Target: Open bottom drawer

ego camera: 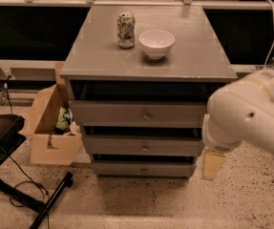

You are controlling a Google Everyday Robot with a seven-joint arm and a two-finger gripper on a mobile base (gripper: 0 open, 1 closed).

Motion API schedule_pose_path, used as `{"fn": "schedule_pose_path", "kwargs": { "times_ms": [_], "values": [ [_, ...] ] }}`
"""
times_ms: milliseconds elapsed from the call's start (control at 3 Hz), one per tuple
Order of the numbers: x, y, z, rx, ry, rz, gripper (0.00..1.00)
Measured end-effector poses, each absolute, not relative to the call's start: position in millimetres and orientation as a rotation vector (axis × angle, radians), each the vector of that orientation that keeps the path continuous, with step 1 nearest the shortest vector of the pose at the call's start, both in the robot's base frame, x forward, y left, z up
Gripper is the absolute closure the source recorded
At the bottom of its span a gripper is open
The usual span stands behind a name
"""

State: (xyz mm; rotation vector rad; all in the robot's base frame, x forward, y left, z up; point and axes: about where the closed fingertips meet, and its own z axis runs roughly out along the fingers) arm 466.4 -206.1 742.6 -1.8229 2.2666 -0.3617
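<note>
Two things are seen left of the cabinet: a black stand (29, 202) spread over the speckled floor (251, 199) with a thin cable beside it, and an open cardboard box (46, 137) set against the cabinet's left side (something green is tucked inside it). The grey cabinet (103, 61) is placed in the middle of the view. On its flat top a green-and-white can (126, 30) is stood upright, and a white bowl (156, 43) is set just beside it on the right, apart from it.

Three drawers are stacked below the top, each fitted with one small round knob at its centre. The top drawer (108, 114) and the middle drawer (112, 147) are each topped by a dark band. The bottom drawer (117, 169) is found lowest, close to the floor, with its front set a little further back than the middle one and its knob (143, 171) untouched.

Further right, the view is largely filled by the white arm (251, 113). The gripper (213, 165) is hung beneath it, pointed down, just beside the cabinet's lower right corner and level with the two lower drawers. It is spread fully open, but contact with the cabinet cannot be judged.
</note>
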Motion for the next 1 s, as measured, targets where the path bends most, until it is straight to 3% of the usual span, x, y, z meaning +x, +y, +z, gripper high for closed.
{"fn": "schedule_pose_path", "kwargs": {
  "times_ms": [667,1000],
  "values": [
    [479.9,-188.9,631.9,-1.869,2.249,-0.369,0.0],
    [480.2,-190.6,632.9,-1.84,2.268,-0.375,0.0]
  ]
}}
